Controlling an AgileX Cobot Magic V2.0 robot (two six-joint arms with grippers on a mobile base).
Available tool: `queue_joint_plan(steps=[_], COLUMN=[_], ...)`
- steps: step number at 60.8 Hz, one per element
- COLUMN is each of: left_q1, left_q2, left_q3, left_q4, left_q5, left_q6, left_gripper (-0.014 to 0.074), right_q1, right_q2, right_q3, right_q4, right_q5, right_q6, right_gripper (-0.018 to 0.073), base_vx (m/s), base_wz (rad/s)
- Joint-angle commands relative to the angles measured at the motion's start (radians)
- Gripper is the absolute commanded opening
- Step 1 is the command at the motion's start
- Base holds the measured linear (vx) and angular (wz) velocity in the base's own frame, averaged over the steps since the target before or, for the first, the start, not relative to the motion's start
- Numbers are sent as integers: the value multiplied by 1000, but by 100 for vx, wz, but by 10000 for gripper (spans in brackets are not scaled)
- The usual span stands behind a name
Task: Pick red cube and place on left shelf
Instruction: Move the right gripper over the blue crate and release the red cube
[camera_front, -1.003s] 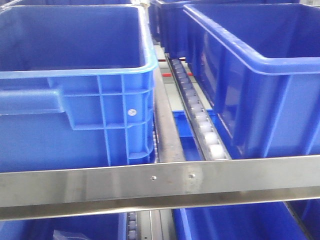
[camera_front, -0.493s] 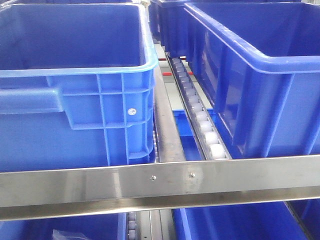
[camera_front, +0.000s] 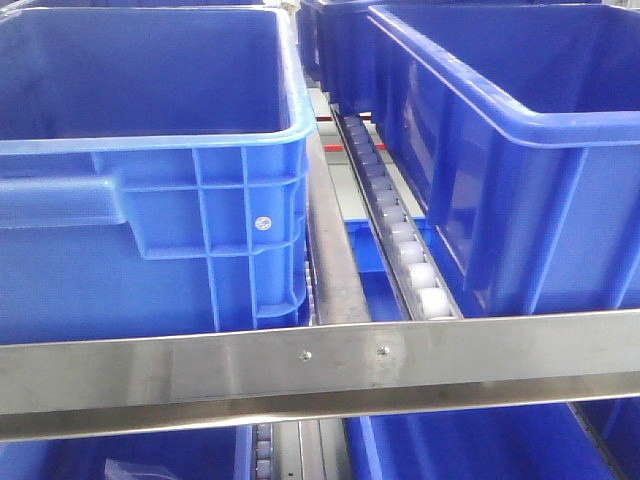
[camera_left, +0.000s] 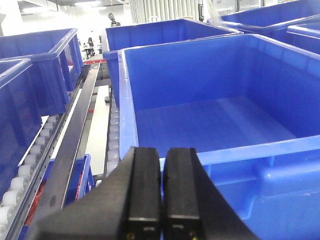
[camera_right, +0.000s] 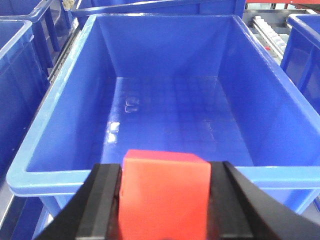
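In the right wrist view my right gripper (camera_right: 165, 200) is shut on the red cube (camera_right: 165, 192), held just in front of the near rim of an empty blue crate (camera_right: 165, 175). In the left wrist view my left gripper (camera_left: 161, 195) is shut and empty, its black fingers (camera_left: 144, 190) pressed together before another blue crate (camera_left: 280, 150). The front view shows the left shelf: a steel front rail with two rivets (camera_front: 340, 365), white roller tracks (camera_front: 405, 250) and blue crates (camera_front: 150, 180). Neither gripper nor the cube shows in the front view.
A second large blue crate (camera_front: 520, 150) stands at the right of the rack. More blue crates sit on the lower level (camera_front: 460, 445). A steel divider bar (camera_front: 335, 260) runs between the crates. Roller tracks (camera_left: 30, 160) and further crates (camera_left: 35, 65) flank the left gripper.
The front view has shifted very slightly; crates and rail stand as before.
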Motion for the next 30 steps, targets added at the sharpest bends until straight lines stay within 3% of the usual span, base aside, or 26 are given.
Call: queue_joint_plan(steps=[1, 17, 30], left_q1=[-4, -4, -4], left_q2=[8, 8, 8], left_q3=[22, 22, 22], left_q4=[0, 0, 0], left_q5=[-84, -84, -84], left_q6=[2, 2, 2], left_gripper=[106, 106, 106], right_q1=[-5, -8, -8], right_q2=[6, 319, 720], right_q3=[-32, -126, -405], right_q4=[-10, -10, -10], right_q5=[-97, -271, -348], right_q6=[-2, -2, -2], right_gripper=[67, 67, 111], base_vx=[0, 0, 0], base_wz=[0, 0, 0])
